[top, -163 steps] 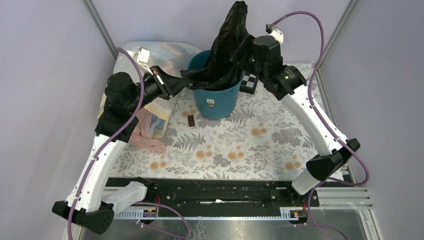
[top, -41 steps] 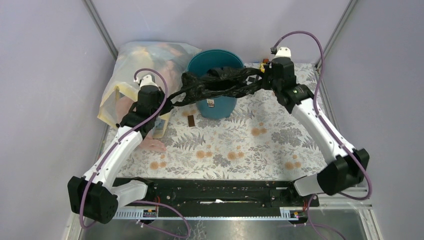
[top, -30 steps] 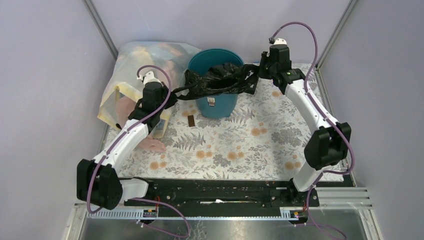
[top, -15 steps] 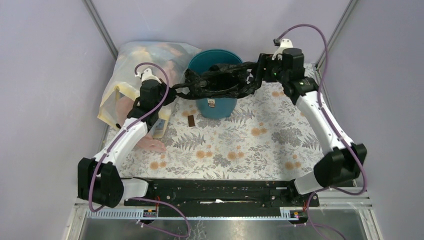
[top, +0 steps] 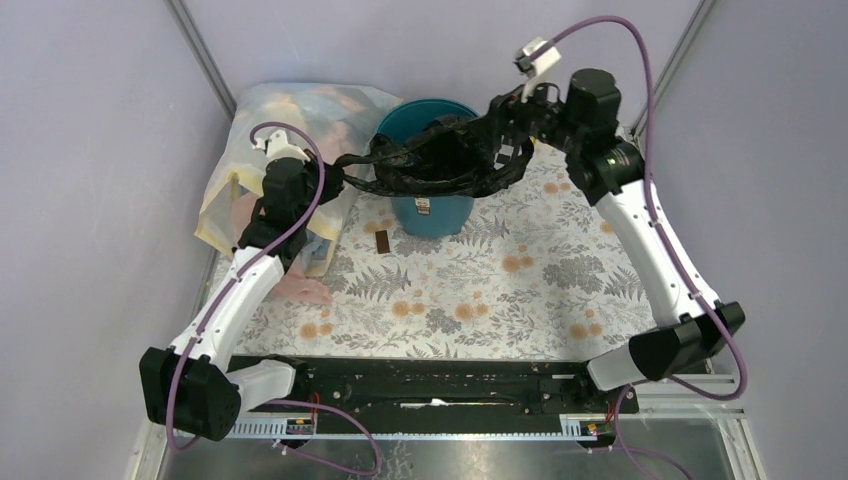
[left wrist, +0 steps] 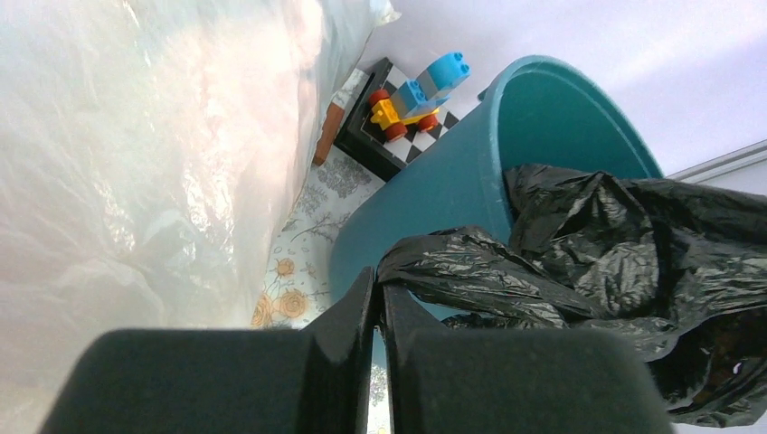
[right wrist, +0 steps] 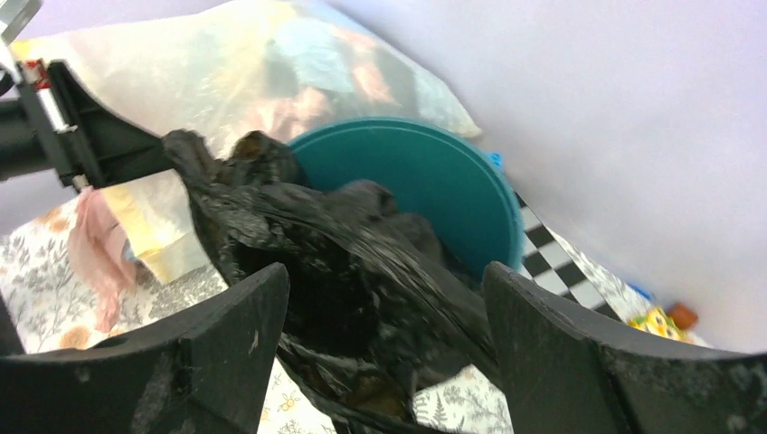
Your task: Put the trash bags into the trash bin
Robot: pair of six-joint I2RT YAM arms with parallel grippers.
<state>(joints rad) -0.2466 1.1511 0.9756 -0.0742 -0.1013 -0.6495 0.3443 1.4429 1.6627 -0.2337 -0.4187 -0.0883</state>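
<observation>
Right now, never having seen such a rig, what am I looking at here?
Two white robot arms are bolted to a floral-clothed table. One picture looks down from overhead; the other two come from cameras on each wrist. At the back stand a round teal plastic bucket and a big translucent bag of clothes. A crinkly black plastic bag hangs stretched over the bucket's mouth. The left gripper pinches one end; the right gripper has its fingers wide apart with the other end between them.
</observation>
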